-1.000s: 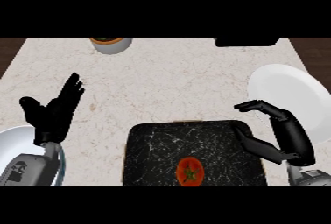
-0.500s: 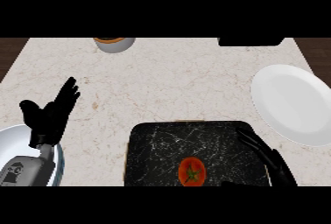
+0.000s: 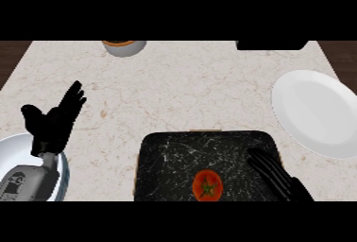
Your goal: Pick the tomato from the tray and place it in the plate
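A red tomato [image 3: 208, 185] lies on the black marbled tray [image 3: 181, 151] near the view's lower edge. My right hand [image 3: 279, 177] lies low over the tray's right part, fingers straight and pointing up-left, a short way right of the tomato and not touching it. The white plate [image 3: 317, 111] sits on the counter at the right, above that hand. My left hand [image 3: 52, 123] rests open at the left, fingers up, far from the tray.
A white bowl [image 3: 14, 146] sits at the lower left under my left forearm. A grey pot with an orange rim [image 3: 124, 47] stands at the counter's far edge. A black object [image 3: 272, 45] lies at the far right.
My right hand has dropped from in front of the plate down to the tray's lower right, its fingers straightening. The plate is now clear of the hand. The left hand has hardly moved.
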Robot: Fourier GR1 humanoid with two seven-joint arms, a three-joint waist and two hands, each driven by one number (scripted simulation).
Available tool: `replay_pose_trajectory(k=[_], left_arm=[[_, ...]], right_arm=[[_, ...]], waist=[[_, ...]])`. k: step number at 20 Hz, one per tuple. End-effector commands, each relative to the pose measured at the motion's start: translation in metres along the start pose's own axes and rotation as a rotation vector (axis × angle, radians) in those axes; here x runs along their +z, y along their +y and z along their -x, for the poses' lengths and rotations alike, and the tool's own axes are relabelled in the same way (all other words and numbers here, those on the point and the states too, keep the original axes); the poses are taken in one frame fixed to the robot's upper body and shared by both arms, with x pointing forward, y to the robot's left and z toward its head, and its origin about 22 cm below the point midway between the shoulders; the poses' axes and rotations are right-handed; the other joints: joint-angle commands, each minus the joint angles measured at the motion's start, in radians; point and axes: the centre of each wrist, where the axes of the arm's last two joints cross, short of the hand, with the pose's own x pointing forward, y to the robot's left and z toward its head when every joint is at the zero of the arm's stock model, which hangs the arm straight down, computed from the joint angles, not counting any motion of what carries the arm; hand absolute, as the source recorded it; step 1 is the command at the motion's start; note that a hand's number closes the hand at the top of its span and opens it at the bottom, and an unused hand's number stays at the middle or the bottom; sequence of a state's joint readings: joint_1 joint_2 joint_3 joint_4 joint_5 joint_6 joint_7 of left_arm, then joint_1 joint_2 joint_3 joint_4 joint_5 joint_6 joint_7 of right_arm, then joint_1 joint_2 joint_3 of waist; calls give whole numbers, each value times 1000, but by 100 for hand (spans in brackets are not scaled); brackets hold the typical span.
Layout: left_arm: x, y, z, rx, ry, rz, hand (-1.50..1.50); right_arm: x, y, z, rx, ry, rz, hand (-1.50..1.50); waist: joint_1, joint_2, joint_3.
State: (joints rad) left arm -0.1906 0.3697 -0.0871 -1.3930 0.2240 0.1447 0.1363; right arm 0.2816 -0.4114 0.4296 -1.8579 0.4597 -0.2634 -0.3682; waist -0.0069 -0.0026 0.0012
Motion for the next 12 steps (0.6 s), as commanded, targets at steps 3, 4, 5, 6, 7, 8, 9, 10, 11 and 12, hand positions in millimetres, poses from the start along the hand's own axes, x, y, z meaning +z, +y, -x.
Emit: replay_pose_trajectory(k=[3,4,5,6,7,8,9,10,11,12], left_arm=[[5,0,25,-9,20,7,0],[6,2,22,-23,22,12,0],[3,2,12,-1,29,-12,0],[7,-9,3,8,10,1,0],[-1,-7,10,-1,24,-3,0],[-2,-2,8,-2,10,-5,0],[4,-16,24,-9,22,11,0],[1,-2,17,-11,19,-1,0],[4,-6,20,-12,21,2,0],[22,5,39,-24,26,-1,0]], right_arm=[[-2,-2,-34,90,115,-137,-150],[-19,1,-22,140,135,-169,-150],[-19,7,-34,140,129,-191,-150],[-21,24,-22,156,143,-199,-150],[-8,21,-32,189,157,-209,-150],[-24,18,-33,237,163,-198,-150],[-13,21,-39,235,171,-214,-150],[-13,34,-37,280,189,-228,-150],[-19,7,-34,304,210,-235,-150],[-29,9,-30,312,227,-237,-150]], waist=[[1,2,-3],[11,4,-3],[9,2,-2],[12,2,-1],[2,2,-2],[6,2,-2],[2,2,-2],[4,2,-2],[4,2,-2],[12,2,-2]])
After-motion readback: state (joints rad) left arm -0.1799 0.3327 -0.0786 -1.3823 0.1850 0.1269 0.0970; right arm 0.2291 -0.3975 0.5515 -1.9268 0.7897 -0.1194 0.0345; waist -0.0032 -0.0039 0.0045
